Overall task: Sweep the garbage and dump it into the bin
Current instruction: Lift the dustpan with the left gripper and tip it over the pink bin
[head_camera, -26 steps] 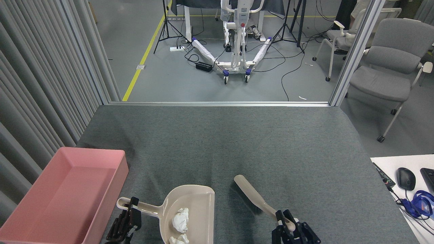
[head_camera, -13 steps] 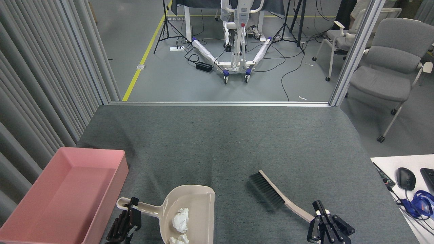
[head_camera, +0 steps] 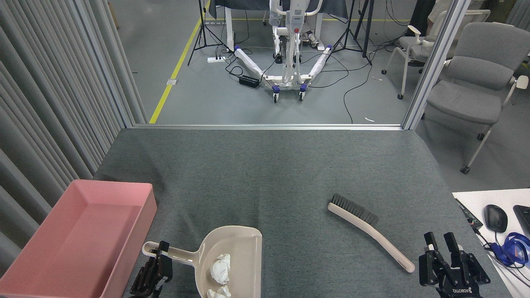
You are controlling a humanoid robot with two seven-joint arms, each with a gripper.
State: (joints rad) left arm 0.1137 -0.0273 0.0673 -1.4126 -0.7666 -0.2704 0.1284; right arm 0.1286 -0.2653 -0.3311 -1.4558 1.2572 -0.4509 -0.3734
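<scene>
A beige dustpan (head_camera: 238,246) lies at the front of the grey table, and my left gripper (head_camera: 159,253) is shut on its handle. Two wads of white garbage (head_camera: 220,268) lie inside the pan, one partly cut off by the bottom edge. The pink bin (head_camera: 89,231) stands empty at the front left, just left of the dustpan handle. A beige brush (head_camera: 368,231) lies flat on the table at the right, bristles facing away. My right gripper (head_camera: 442,244) stands open just right of the brush handle's end, apart from it, with nothing between its fingers.
A white desk corner (head_camera: 476,198) with a black mouse (head_camera: 495,218) and blue cable sits at the right edge. Grey curtains (head_camera: 49,103) run along the left. Beyond the table's far edge are grey chairs (head_camera: 476,78) and a wheeled stand (head_camera: 287,62).
My right gripper carried the brush to the right, away from the dustpan, then let it go. The brush now lies on the table. The left gripper and dustpan stayed still.
</scene>
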